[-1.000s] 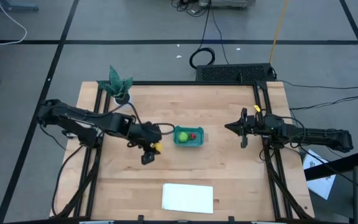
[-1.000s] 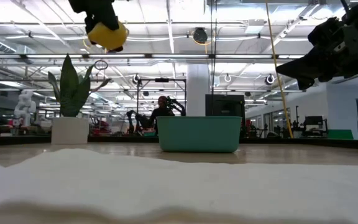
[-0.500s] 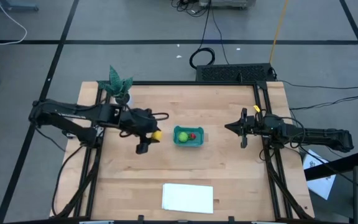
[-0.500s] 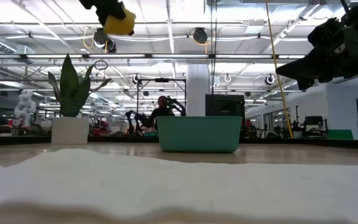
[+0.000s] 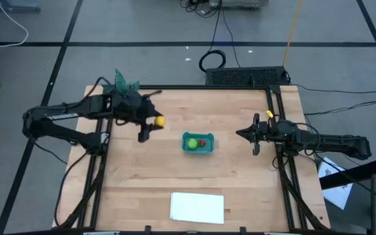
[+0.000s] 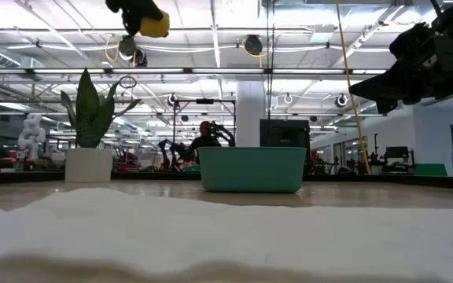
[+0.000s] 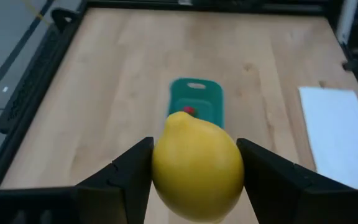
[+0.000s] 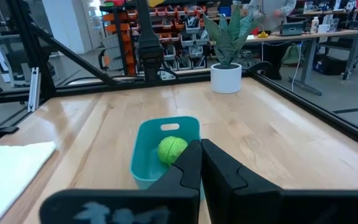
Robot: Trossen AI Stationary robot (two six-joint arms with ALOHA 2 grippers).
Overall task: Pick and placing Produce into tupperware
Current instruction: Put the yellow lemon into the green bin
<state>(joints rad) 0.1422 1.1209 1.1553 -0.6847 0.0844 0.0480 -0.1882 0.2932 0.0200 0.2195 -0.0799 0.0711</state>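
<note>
Left fingers [image 7: 194, 171]: clamped on yellow lemon [image 5: 160, 121], high above tabletop [image 5: 240, 183]
Right fingers [image 8: 201, 163]: closed, empty
Tupperware [image 5: 197, 143]: holds lime [image 5: 192, 143], red piece [image 5: 202, 142]

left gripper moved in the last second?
Yes. The left gripper, shut on the lemon, went from level with the tub toward the plant, and higher in the low view.

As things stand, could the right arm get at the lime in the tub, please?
Probably yes. The right gripper hangs shut, level with the tub, bare table between them. The lime lies uncovered. The left gripper, shut on the lemon, is off to the other side.
</note>
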